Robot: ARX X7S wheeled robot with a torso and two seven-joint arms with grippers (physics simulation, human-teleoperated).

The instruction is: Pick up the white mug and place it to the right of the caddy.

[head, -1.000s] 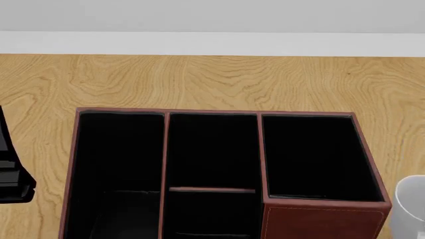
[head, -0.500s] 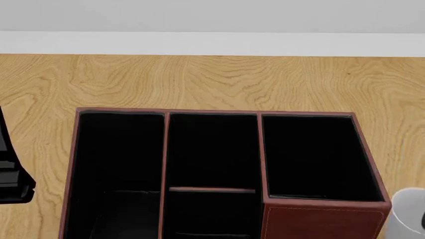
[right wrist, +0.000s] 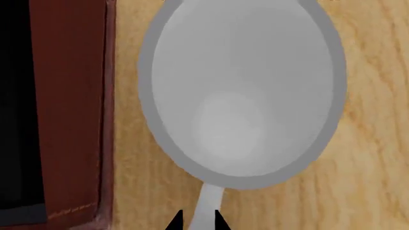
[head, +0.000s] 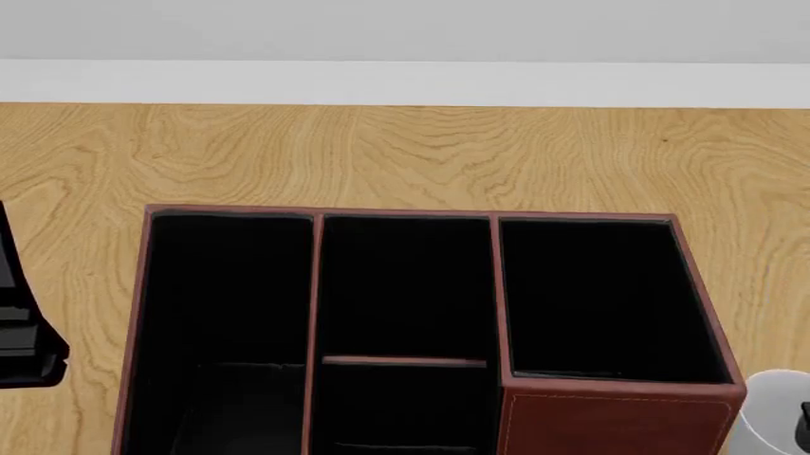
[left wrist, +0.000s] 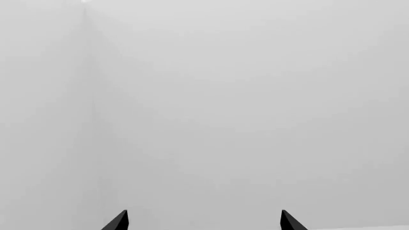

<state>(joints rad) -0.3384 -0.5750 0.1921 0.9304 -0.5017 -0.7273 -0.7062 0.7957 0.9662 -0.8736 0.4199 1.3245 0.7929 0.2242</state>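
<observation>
White mug (head: 769,409) sits at lower right of the head view, just right of the caddy (head: 616,415). Right gripper (right wrist: 196,221) clenched on its handle; left gripper (left wrist: 203,221) released.

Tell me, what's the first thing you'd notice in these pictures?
The large dark red-brown leather-look caddy with black compartments fills the middle of the wooden table. Just right of it stands the glossy white mug, seen from above, its handle pinched by the right end effector.
</observation>
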